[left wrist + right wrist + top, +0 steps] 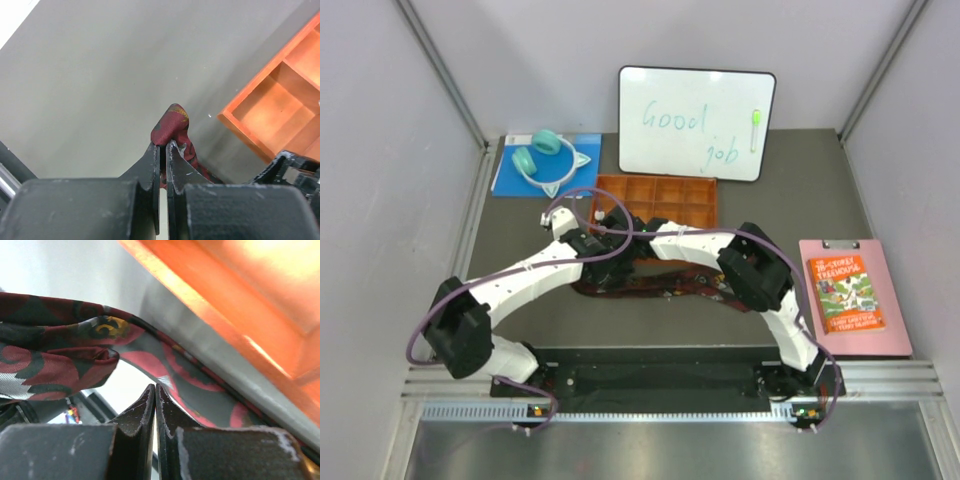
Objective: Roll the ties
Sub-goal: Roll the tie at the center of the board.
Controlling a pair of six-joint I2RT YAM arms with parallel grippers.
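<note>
The dark maroon-red necktie with a black swirl pattern [650, 285] lies stretched across the middle of the dark grey counter [770, 180], just in front of the orange plastic compartment tray [656, 180]. Both white and black arms reach in over it, and their wrists meet above its left part, close to the tray's near left corner.

The left hand [163, 147] has its two black fingers pressed together on a bunched fold of the tie. The fold pokes up past the fingertips, lifted off the counter. In the left wrist view a corner of the tray sits to the right, apart from the fabric.

The right hand [155, 390] also has its fingers together with no gap between them. Tie fabric drapes across just beyond the fingertips and curves away beside the tray's edge. Whether any of it is pinched between those fingers I cannot tell.

At the back of the counter a white dry-erase board [695, 120] reading "Good job" leans against the wall, with a green marker [755, 125] on it. Left of the board, teal headphones [545, 155] rest on a blue folder [510, 175]. On the right, a pink clipboard [895, 335] carries an orange illustrated book [847, 292].
</note>
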